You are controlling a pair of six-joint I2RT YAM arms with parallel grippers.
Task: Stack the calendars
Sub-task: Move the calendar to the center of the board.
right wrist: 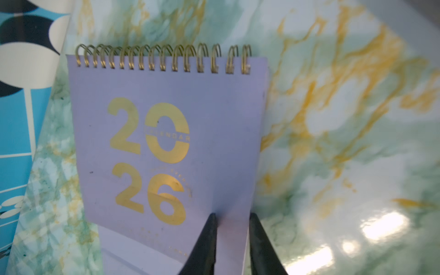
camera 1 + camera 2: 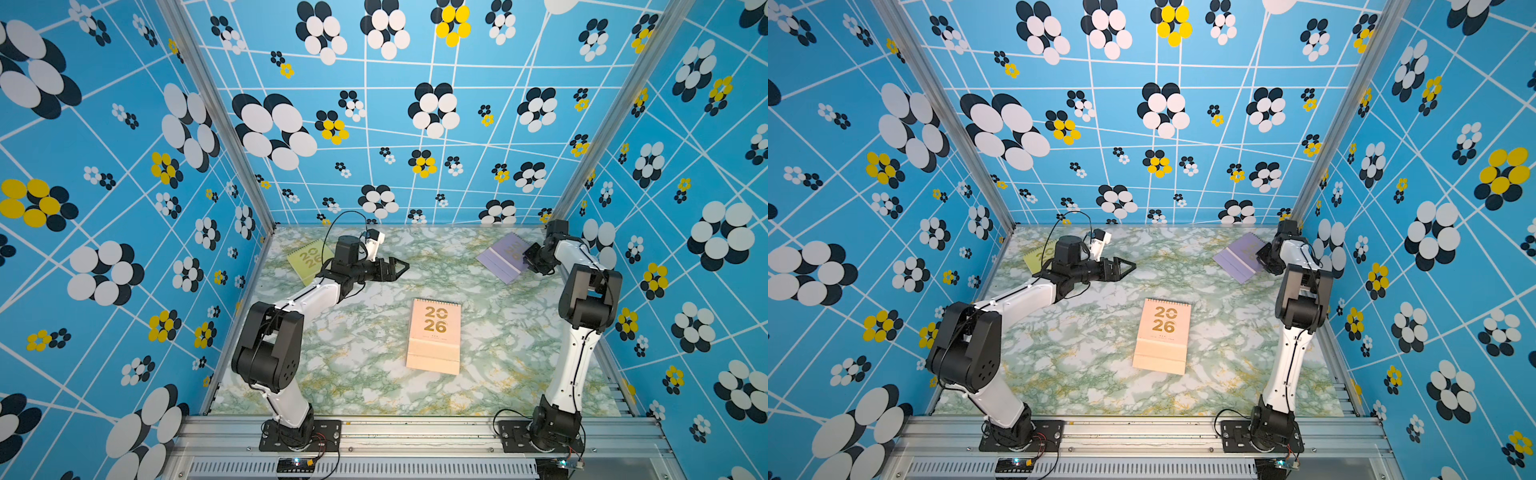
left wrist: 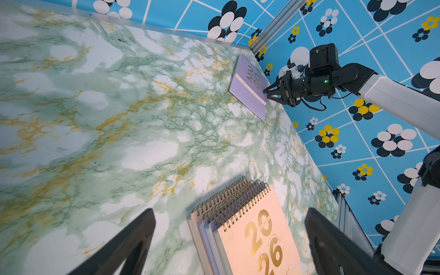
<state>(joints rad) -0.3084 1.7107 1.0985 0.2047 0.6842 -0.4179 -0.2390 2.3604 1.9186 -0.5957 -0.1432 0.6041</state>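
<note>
Pinching the near edge of the lilac calendar (image 1: 166,133) with the right gripper (image 1: 233,215), jaws drawn close with the cover between them; that edge is looking flat on the table (image 2: 361,365) in the left wrist view, so I'm reading this as a grip with the carry not yet begun. It's sitting in the far right corner, well apart from the rest. Left gripper (image 2: 399,268) is hovering with jaws wide apart, holding nothing, over bare table left of centre. Stack (image 2: 434,336) is lying mid-table, peach cover on top; the left wrist view is showing several spiral bindings under it, lilac and peach, looks like four. Green calendar (image 2: 305,257) is lying flat at the far left, partly hidden behind the left arm. Judging roughly two thirds done: two calendars remaining to bring in
</note>
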